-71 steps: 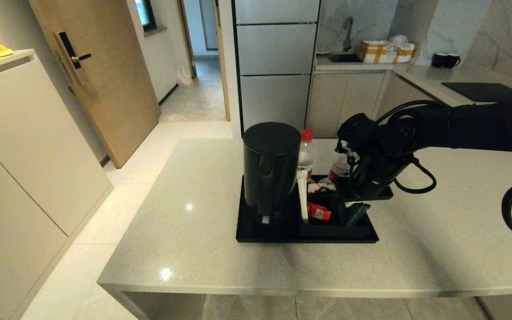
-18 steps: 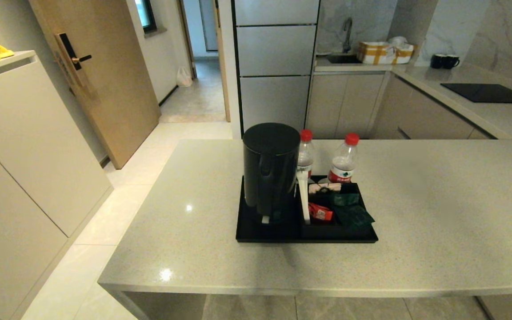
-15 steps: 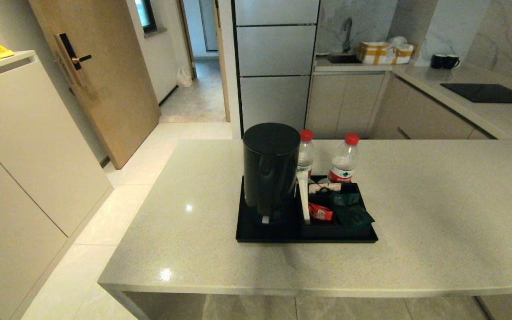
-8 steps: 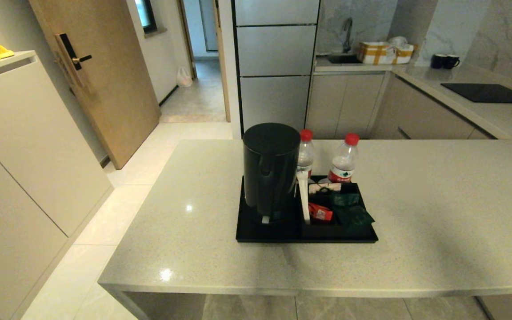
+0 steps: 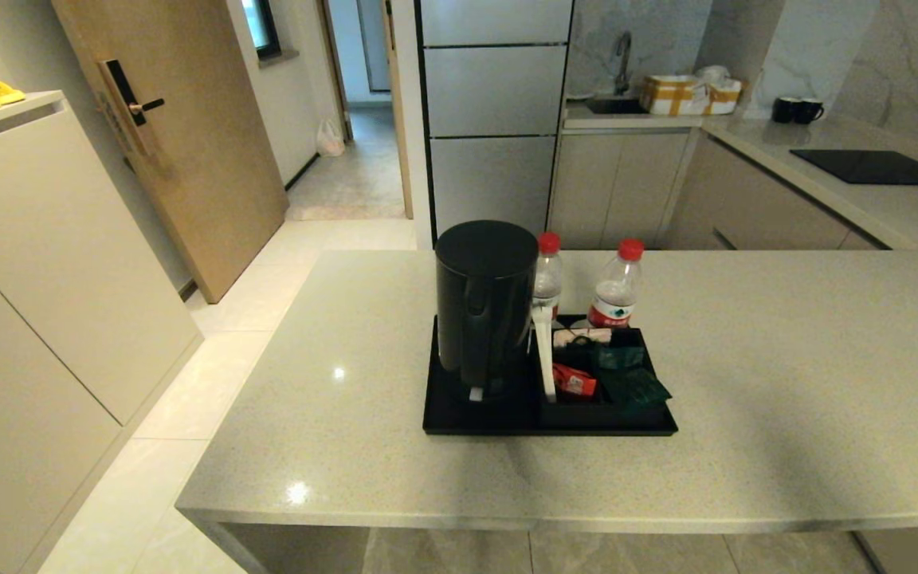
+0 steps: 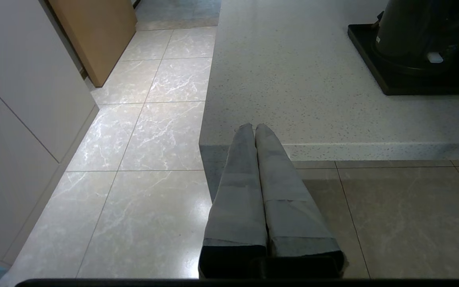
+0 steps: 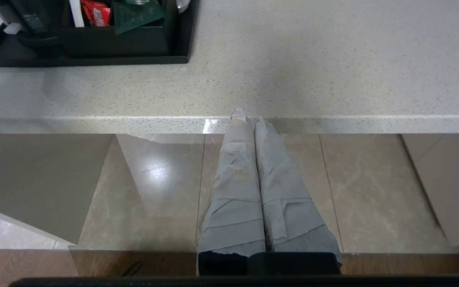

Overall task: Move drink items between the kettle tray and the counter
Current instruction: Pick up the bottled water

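The black kettle tray point(image 5: 459, 418) lies mid-counter point(image 5: 746, 446). On it stands the tall black kettle point(image 5: 484, 303). Two red-capped water bottles point(image 5: 547, 275) point(image 5: 614, 287) stand at the tray's far side. The sachet box point(image 5: 578, 413) holds dark green packets point(image 5: 634, 388) and a red sachet point(image 5: 573, 381). Neither arm shows in the head view. My left gripper point(image 6: 254, 127) is shut and empty, off the counter's near left corner. My right gripper point(image 7: 248, 116) is shut and empty, at the counter's near edge, right of the tray point(image 7: 94, 59).
A white upright stick point(image 5: 543, 355) stands between kettle and box. Tiled floor point(image 6: 134, 139) lies left of and below the counter. Cabinets point(image 5: 45, 263) stand far left. The L-shaped worktop with a cooktop point(image 5: 873, 166) lies at the back right.
4.7 s ago my right arm reached over the tray by the right bottle; it has since withdrawn out of the head view. Over the last second nothing moved.
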